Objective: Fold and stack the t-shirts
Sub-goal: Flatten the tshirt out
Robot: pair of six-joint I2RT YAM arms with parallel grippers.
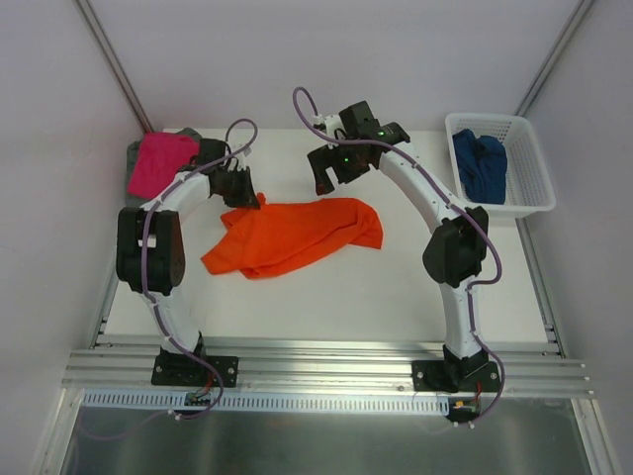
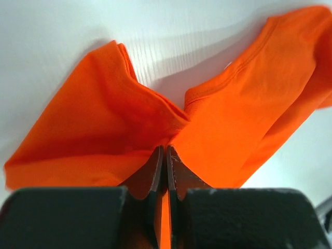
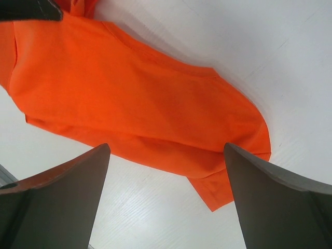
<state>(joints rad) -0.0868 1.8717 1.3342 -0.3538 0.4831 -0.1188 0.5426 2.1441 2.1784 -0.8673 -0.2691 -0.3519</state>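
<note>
The bright orange cloth t-shirt (image 1: 297,236) lies crumpled and unfolded in the middle of the white surface (image 1: 326,297), so it probably needs spreading first. The left fingers (image 2: 154,168) are clamped together on a pinch of its far-left edge, seemingly to lift and pull it flat. The right fingers (image 3: 67,192) stand wide apart above its other end, holding nothing, probably poised for a second corner. The magenta pink shirt (image 1: 163,160) rests on the grey shirt (image 1: 132,168) in the far-left corner, apparently the stack. The dark blue shirt (image 1: 480,163) waits in the white lattice basket (image 1: 534,193).
</note>
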